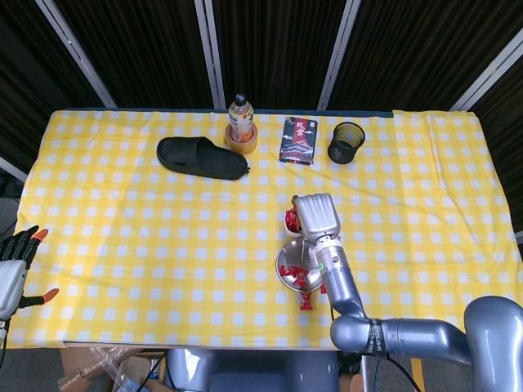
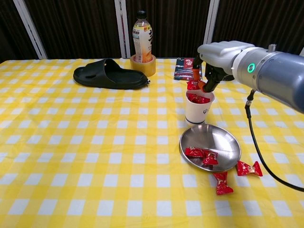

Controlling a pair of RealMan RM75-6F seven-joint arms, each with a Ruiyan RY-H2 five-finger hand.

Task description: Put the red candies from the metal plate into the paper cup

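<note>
Candy (image 2: 193, 85) in right hand (image 2: 216, 61) above paper cup (image 2: 198, 107)

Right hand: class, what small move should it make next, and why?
Probably let go. The right hand pinches a red candy just above the paper cup, which already holds candy, so opening the fingers should drop it in. More candies wait on the metal plate.

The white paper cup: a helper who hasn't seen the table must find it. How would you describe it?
On the yellow checked table, find the round metal plate near the front. The white paper cup stands just behind it, upright, holding red candies, unlike the black mesh cup further back.
</note>
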